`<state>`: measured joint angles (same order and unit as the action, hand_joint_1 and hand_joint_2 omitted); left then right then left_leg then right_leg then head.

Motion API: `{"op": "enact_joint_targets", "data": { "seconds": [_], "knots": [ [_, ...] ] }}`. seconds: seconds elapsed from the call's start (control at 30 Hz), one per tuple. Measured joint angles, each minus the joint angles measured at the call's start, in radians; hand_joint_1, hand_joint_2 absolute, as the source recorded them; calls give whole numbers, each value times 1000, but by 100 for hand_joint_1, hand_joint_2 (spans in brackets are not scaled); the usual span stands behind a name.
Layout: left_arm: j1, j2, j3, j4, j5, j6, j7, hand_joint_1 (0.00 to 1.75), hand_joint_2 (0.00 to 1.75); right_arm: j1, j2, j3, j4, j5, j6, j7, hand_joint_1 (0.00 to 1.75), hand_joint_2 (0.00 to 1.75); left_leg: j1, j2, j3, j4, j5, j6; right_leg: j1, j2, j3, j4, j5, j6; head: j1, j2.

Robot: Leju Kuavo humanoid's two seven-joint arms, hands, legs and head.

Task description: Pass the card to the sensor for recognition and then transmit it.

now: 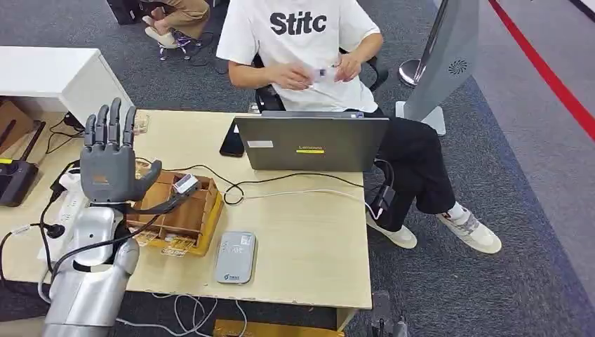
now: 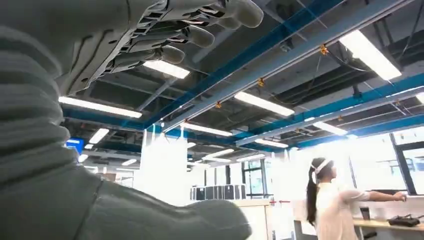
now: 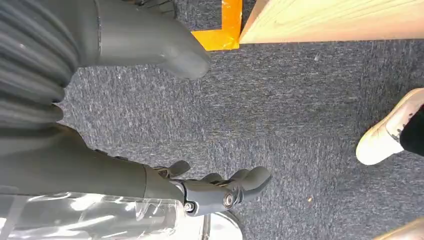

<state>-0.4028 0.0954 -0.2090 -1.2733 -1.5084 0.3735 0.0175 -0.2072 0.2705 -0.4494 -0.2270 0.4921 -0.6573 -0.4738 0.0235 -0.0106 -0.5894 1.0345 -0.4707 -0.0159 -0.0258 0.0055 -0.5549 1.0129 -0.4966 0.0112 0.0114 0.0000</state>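
White small card-like piece (image 1: 186, 184) over the wooden box (image 1: 210, 219) is the end of the left hand's own camera arm, not the card; the seated person seems to hold the card.

Left hand is raised with fingers upright and spread and the thumb stuck out sideways. Nothing seen in its grasp.

Grey flat sensor (image 1: 236, 257) lies on the surface (image 1: 309, 232), also on the thumb side of the left hand, past the box and closer to the robot than the card.

Right hand (image 3: 150, 175) hangs low over the carpet beside the surface edge, fingers loosely bent, well apart from the thumb, holding nothing.

Judgement: the left hand is nearer the sensor, so the pick is its job. It must take the card from the person, then carry it on to the sensor. Card not yet presented.
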Motion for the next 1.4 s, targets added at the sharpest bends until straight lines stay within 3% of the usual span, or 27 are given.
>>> {"op": "enact_joint_targets", "data": {
  "seconds": [0.17, 0.3, 0.5, 0.87, 1.0, 1.27, 1.4],
  "knots": [
    [20, -10, -18, -21, 3, -14, -44, 0, 175, 0, 0, -2, 0, -7, 0, -4, 0, 175, 0, 0, 0, 0, 0, 0, 0, 0, 0, 0, 0, 0, 0, 0],
    [81, -45, -34, -45, 58, -82, -160, 0, 175, 1, 0, -12, 0, -24, 0, -18, 0, 175, 0, 0, 0, 0, 0, 0, 0, 0, 0, -1, 0, 0, 0, 0],
    [227, -104, -114, -69, 50, -67, -188, 0, 175, 5, 0, -31, 0, -38, 0, -32, 0, 175, -1, 0, -1, 0, -1, 1, 0, 0, 0, -1, 0, 0, 0, 0],
    [366, -135, -239, -107, 26, -45, -188, 0, 175, 13, -2, -66, -1, -56, 0, -48, 0, 175, -1, 0, -1, 0, -1, 1, 0, 0, 0, -1, 0, 0, 0, 0],
    [387, -127, -267, -109, 3, -34, -149, 0, 175, 16, -5, -74, -2, -56, 0, -51, 0, 175, -1, 0, -1, 0, -1, 1, 0, 0, 0, -1, 0, 0, 0, 0],
    [418, -104, -264, -109, 1, -4, -101, 0, 175, 17, -9, -90, -2, -51, 0, -53, 0, 175, -1, 0, -1, 0, -1, 1, 0, -1, 0, -1, 0, 0, 0, 0],
    [427, -97, -221, -105, 0, 17, -78, 0, 175, 18, -10, -93, -3, -43, 0, -53, 0, 175, -1, 0, -1, 0, -1, 1, 0, -1, 0, -1, 0, 0, 0, 0]
  ]
}}
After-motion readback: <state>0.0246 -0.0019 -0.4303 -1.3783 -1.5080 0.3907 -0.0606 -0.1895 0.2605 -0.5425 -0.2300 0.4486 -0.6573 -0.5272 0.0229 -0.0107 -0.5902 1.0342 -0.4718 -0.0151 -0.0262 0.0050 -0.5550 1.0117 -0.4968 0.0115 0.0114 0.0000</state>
